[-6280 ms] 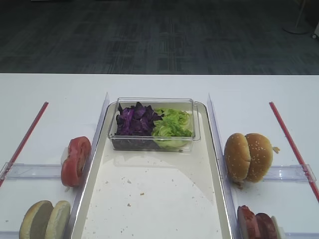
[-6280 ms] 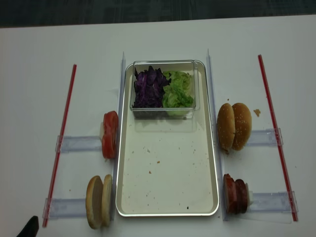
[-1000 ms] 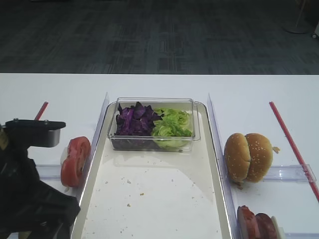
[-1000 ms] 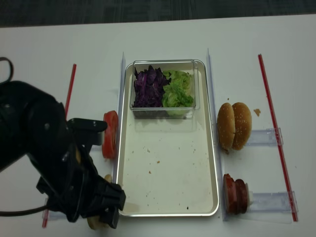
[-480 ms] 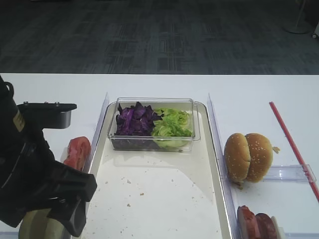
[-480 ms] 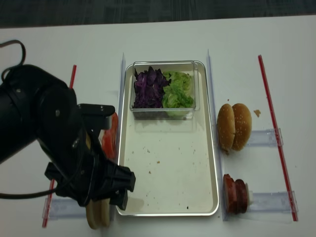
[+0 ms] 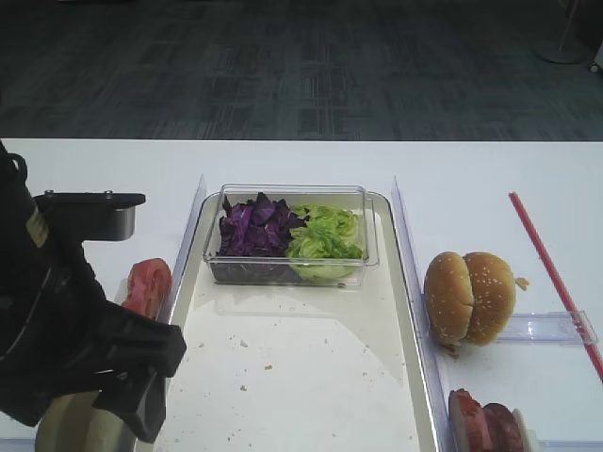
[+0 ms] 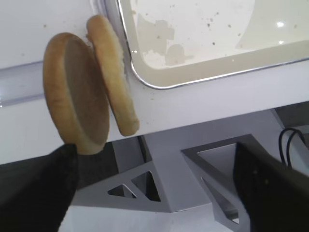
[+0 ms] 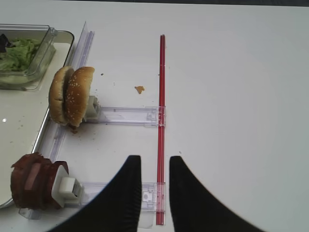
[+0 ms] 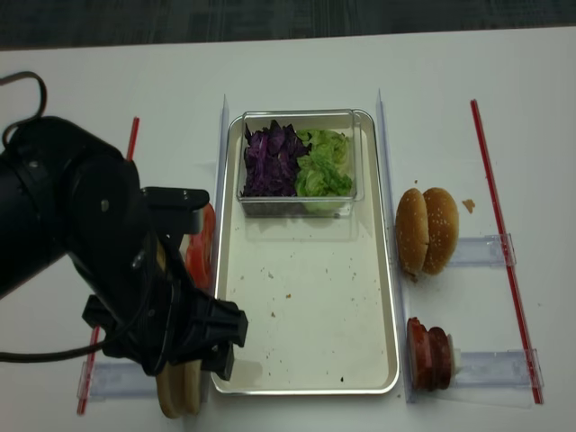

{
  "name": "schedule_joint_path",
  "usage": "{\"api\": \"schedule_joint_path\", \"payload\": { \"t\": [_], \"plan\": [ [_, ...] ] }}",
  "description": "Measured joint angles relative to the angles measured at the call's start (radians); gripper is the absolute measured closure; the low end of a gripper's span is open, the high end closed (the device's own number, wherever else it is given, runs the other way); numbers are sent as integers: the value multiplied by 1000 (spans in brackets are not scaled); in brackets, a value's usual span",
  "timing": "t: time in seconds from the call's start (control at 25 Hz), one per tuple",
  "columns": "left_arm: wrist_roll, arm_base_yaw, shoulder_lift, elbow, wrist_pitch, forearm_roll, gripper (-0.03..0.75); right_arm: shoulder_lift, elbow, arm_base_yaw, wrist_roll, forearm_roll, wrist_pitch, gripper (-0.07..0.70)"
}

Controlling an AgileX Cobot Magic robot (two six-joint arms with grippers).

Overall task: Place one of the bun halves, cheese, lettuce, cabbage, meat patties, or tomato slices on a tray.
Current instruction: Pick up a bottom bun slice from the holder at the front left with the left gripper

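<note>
The bun halves (image 8: 89,87) stand on edge as a pair just outside the near left corner of the tray (image 10: 306,297), leaning against each other. In the left wrist view one shows its flat tan cut face and the other its smooth pale crust edge-on, with the visible round face turned sideways, toward the tray. From both high views the left arm's black bulk covers only their far part, so their nearer part still shows.

The left claw (image 8: 154,193) hangs above them with jaws spread wide and nothing between them; only blurred dark finger (image 8: 36,188) shapes show at the frame's bottom corners.

The tray is long, cream-white and crumb-speckled with a raised silvery rim, its long axis running away from the robot. At its far end sits a clear plastic box (image 10: 300,162) holding dark purple cabbage (image 10: 273,160) on the left and crinkly green lettuce (image 10: 324,164) on the right.

The tomato slices (image 10: 202,247), bright red, are half hidden behind the arm.

Right of the tray stand browner sesame buns (image 10: 427,229) and, nearer, the reddish-brown meat patties (image 10: 429,353), cut off at the bottom in the main high view.

The right claw (image 9: 150,174) hovers over the white table (image 9: 231,96) by a red strip (image 9: 161,121), dark fingers (image 9: 126,193) slightly parted, gripping nothing.
</note>
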Motion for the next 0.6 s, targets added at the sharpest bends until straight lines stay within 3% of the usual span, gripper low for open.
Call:
{"api": "schedule_joint_path", "payload": {
  "t": [0.6],
  "plan": [
    [-2, 0, 0, 0, -64, 0, 126, 0, 0, 0, 0, 0, 0, 438]
  ]
}}
